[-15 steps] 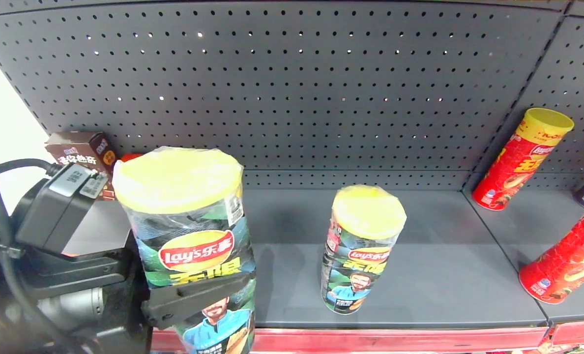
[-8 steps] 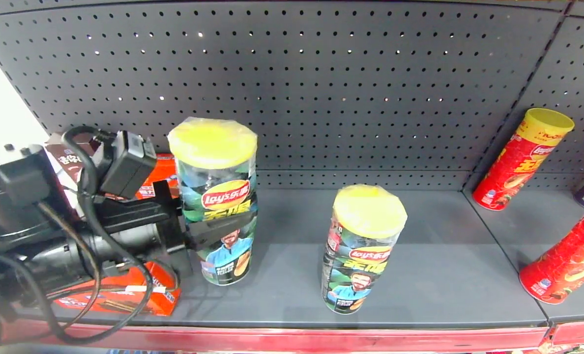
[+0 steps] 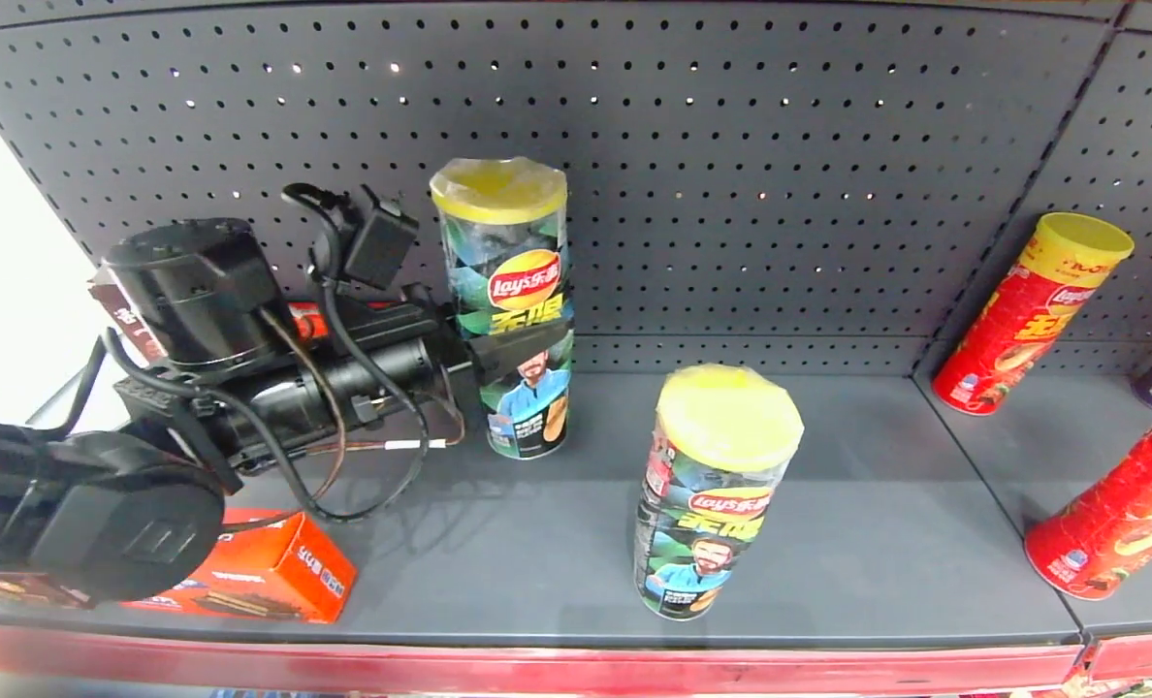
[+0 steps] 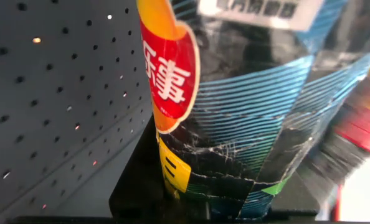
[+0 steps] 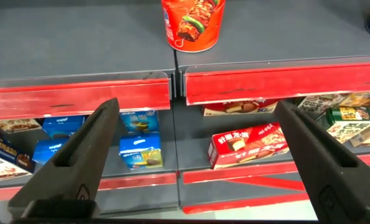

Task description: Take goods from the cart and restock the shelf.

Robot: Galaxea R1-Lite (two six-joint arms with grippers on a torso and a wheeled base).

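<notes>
Two green chip cans with yellow lids are on the grey shelf (image 3: 877, 523) in front of you. The left gripper (image 3: 523, 364) is closed around the held can (image 3: 518, 310) and clamps it near the middle of its body. One black finger (image 3: 518, 347) lies across the front of the label. The other finger is hidden behind the can.

This held can is upright. Its long axis is vertical, the yellow lid points up, and the printed label faces out of the shelf toward you. The can is at the back of the shelf, close to the perforated back panel (image 3: 731, 194). You cannot tell if its bottom touches the shelf board or is just above it. In the left wrist view the held can (image 4: 235, 112) is very close to the lens, with the panel beside it.

The second can (image 3: 717, 494) stands upright nearer to the front edge, to the right of the held can and well apart from it.

The right gripper (image 5: 203, 162) has its fingers spread wide and grasps nothing. In its view it is in front of lower shelves with red rails, and a red container (image 5: 193, 25) stands on the board above them.

An orange box (image 3: 256, 572) lies at the front left of the shelf, under the left arm. At the right, an upright red can (image 3: 1027, 315) stands near the panel, and another upright red can (image 3: 1114, 519) is nearer the front.
</notes>
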